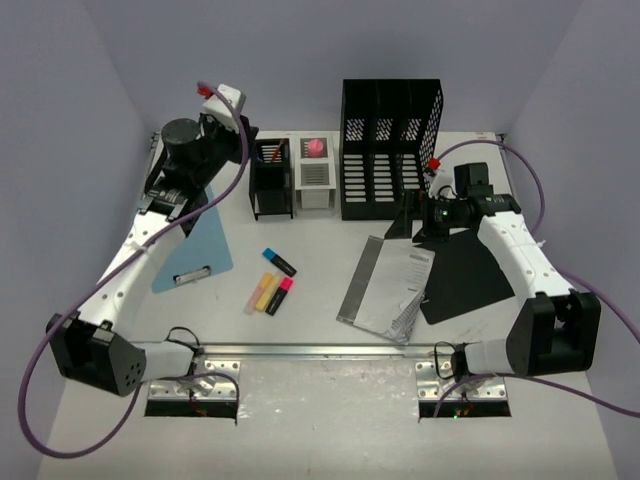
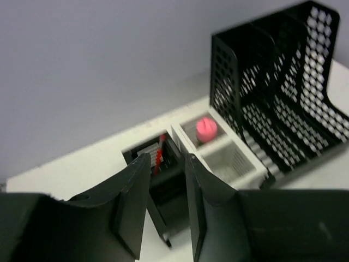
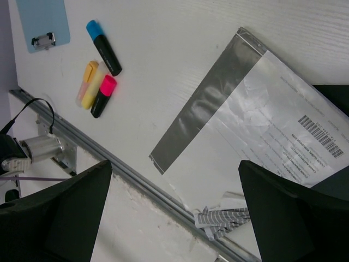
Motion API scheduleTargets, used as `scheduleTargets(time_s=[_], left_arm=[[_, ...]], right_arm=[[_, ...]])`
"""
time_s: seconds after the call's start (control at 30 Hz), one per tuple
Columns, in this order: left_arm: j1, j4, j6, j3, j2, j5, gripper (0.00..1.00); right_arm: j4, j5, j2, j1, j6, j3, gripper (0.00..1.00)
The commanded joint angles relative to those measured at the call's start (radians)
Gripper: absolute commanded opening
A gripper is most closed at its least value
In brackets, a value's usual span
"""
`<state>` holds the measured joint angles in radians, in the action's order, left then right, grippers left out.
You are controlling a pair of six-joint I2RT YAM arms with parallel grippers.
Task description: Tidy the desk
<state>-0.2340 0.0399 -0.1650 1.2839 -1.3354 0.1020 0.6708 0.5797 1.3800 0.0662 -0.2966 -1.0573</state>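
Desk: white top right in front of me, rail along my near edge, lilac walls on the other sides. Looks half sorted.

- Containers stand in a row at the back: black pen cup, white tray with a pink thing in its rear compartment, black file rack.
- Left hand is moving above the pen cup. It's released, with only a slim gap between the fingers and nothing in it. Through that gap I see a red pen standing in the cup. Being there makes sense, since small stick-shaped items go in that cup.
- Right hand is spread wide and empty, over the plastic mailer bag, camera looking down on it at a slant. The bag partly overlaps a black sheet.
- Loose mid-desk: blue highlighter on its own; yellow/orange pair and pink one lying together. A blue clipboard lies flat under my left arm.

My read:
- Highlighters go in the cup on the left hand's side.
- Bag, sheet and clipboard go in the rack slots.
- The flat stuff is the hard part. There's no edge to pinch, the bag is slippery and crumpled at one corner, and it could drag the sheet along with it.
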Motion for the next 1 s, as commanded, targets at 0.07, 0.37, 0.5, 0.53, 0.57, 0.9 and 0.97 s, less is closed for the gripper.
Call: scheduleTargets(time_s=[0.07,0.37,0.5,0.53,0.57,0.9,0.97], left_arm=[[0.005,-0.541,-0.054,-0.171,0.068,0.126,0.4],[-0.056,-0.738,-0.042,-0.339,-0.03,0.067,0.38],[-0.128,-0.741,-0.03,-0.337,-0.114,0.018,0.39],[-0.137,-0.738,-0.025,-0.339,-0.126,0.012,0.39],[-0.158,-0.733,-0.018,-0.34,-0.148,0.008,0.39],[-0.18,-0.696,0.016,-0.34,-0.278,-0.005,0.38],[-0.18,-0.692,0.019,-0.328,-0.295,-0.007,0.38]], right_arm=[[-0.04,0.014,-0.033,0.001,-0.004,0.013,0.99],[-0.031,0.006,-0.03,0.001,-0.004,0.006,0.99],[-0.028,0.002,-0.029,0.001,-0.003,0.006,0.99],[-0.024,-0.003,-0.029,0.001,-0.001,0.006,0.99],[-0.023,-0.007,-0.029,0.001,0.004,0.006,0.99],[-0.017,-0.011,-0.019,0.001,0.01,0.006,0.99],[-0.019,-0.006,-0.018,0.001,0.01,0.01,0.99]])
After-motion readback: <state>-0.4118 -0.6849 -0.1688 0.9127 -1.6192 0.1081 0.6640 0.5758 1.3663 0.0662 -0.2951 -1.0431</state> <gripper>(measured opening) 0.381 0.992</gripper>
